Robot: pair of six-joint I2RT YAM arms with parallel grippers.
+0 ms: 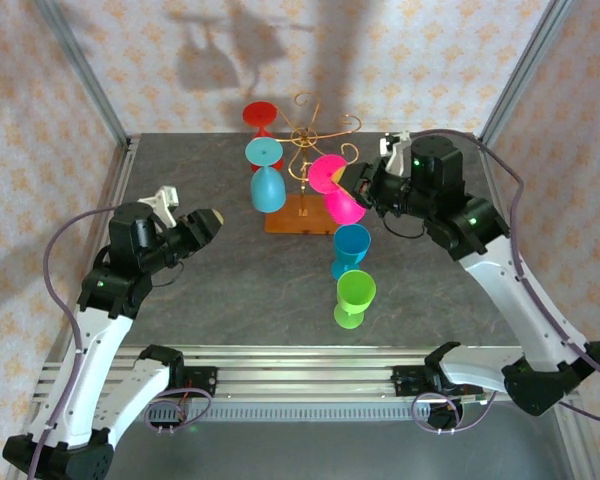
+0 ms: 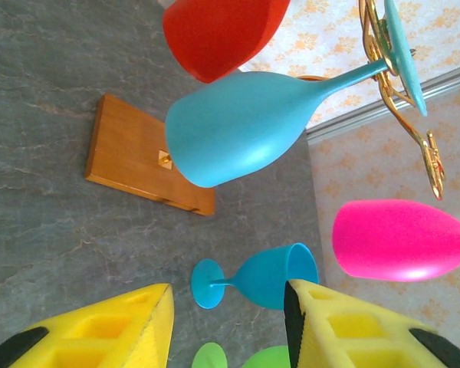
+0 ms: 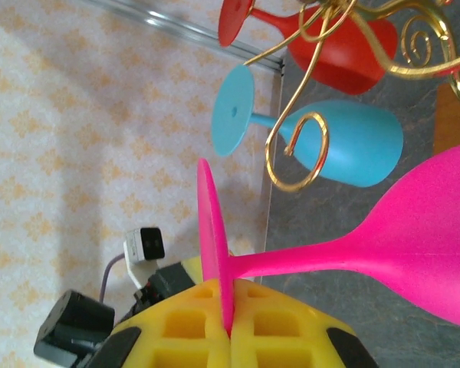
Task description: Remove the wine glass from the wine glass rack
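The wine glass rack (image 1: pixel 306 136) is a gold wire stand on a wooden base (image 1: pixel 298 218) at the middle back of the table. A pink wine glass (image 1: pixel 342 203) hangs tilted just right of the rack. My right gripper (image 1: pixel 364 187) is shut on the rim of its foot (image 3: pixel 215 230). In the right wrist view the nearest gold scroll arm (image 3: pixel 297 153) is apart from the pink stem. A light blue glass (image 1: pixel 267 186) and a red glass (image 1: pixel 261 117) hang upside down on the rack. My left gripper (image 1: pixel 206 226) stands open to the left, holding nothing.
A blue glass (image 1: pixel 350 247) and a green glass (image 1: pixel 355 294) stand on the table in front of the rack, below the pink glass. The blue glass (image 2: pixel 264 277) also lies ahead of my left gripper (image 2: pixel 226 322). Metal frame posts (image 1: pixel 88 75) stand at the back corners.
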